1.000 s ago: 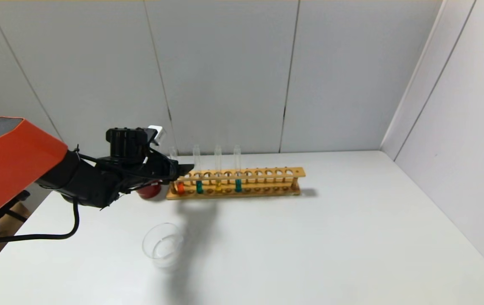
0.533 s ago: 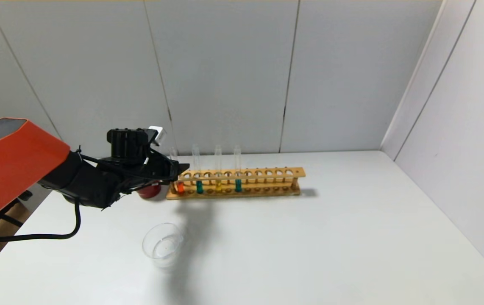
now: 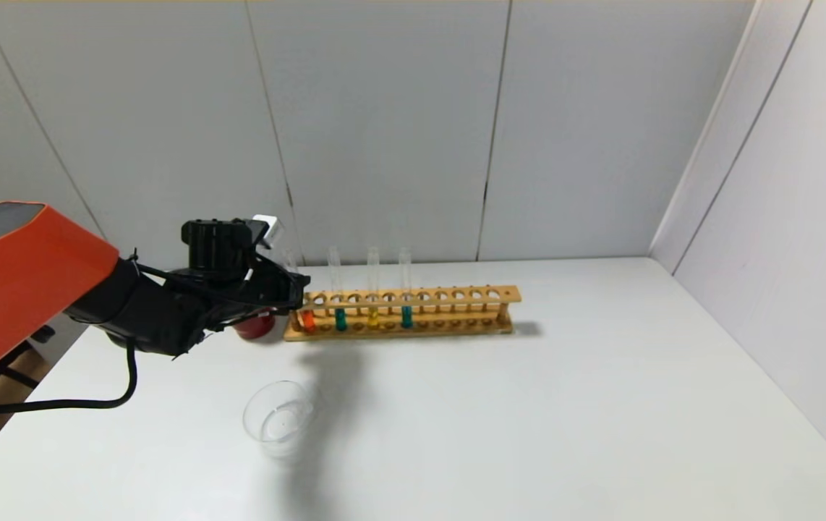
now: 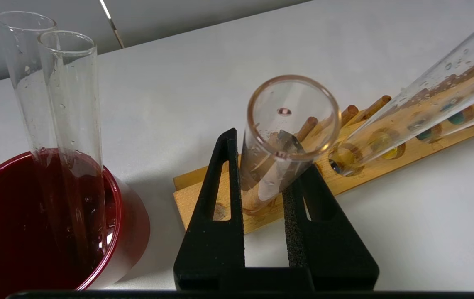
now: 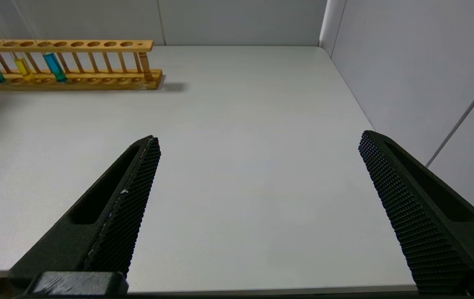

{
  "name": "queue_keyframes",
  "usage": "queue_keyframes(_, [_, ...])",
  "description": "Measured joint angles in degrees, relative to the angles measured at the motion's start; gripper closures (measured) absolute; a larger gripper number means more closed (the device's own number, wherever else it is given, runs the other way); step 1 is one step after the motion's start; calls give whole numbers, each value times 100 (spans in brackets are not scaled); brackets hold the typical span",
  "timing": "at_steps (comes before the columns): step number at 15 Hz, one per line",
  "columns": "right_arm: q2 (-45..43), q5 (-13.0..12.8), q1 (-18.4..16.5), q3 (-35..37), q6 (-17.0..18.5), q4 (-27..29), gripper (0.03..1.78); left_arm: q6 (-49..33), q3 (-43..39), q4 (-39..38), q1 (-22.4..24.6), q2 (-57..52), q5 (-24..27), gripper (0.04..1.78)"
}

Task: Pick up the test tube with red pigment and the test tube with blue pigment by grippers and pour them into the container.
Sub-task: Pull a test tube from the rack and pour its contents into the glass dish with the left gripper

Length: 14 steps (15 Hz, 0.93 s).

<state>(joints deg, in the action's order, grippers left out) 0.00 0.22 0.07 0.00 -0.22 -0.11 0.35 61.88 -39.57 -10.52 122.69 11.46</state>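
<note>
A white matte tabletop (image 3: 529, 405) fills the lower part of the head view, closed in by pale grey wall panels (image 3: 384, 130) at the back and along the right side, with thin dark seams between the panels. Near the back wall stands a long wooden test tube rack (image 3: 442, 311). The test tube with red pigment (image 3: 307, 318) sits in the hole at the rack's left end, and the left gripper (image 3: 297, 293) is level with its upper part. In the left wrist view the two black fingers (image 4: 216, 216) stand either side of this tube (image 4: 287, 133): the pincer is closed on the glass and clamps the tube. The tube leans slightly in its hole.

Next along the rack come a teal-liquid tube (image 3: 340, 318), a yellow-liquid tube (image 3: 373, 317) and the test tube with blue pigment (image 3: 406, 315), all upright. Just left of the rack's end is a dark red cup (image 4: 50, 232) with two empty glass tubes (image 4: 67, 124) standing in it. The container (image 3: 279, 418), a clear glass dish, rests on the table nearer the robot, well apart from the rack.

The right gripper (image 5: 257, 195) hangs over bare table on the right side, its textured fingers spread wide with nothing between them
</note>
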Motion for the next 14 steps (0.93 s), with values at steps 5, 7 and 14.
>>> queue_keyframes(5, [0,0,0,0,0,0,6,11,52,11,-4,-33,-35,150])
queue_keyframes(7, [0,2,0,0,0,0,6,39,149,11,5,-177,-52,150])
queue_keyframes(14, [0,2,-2,0,0,0,6,485,356,179,44,-1114,-55,150])
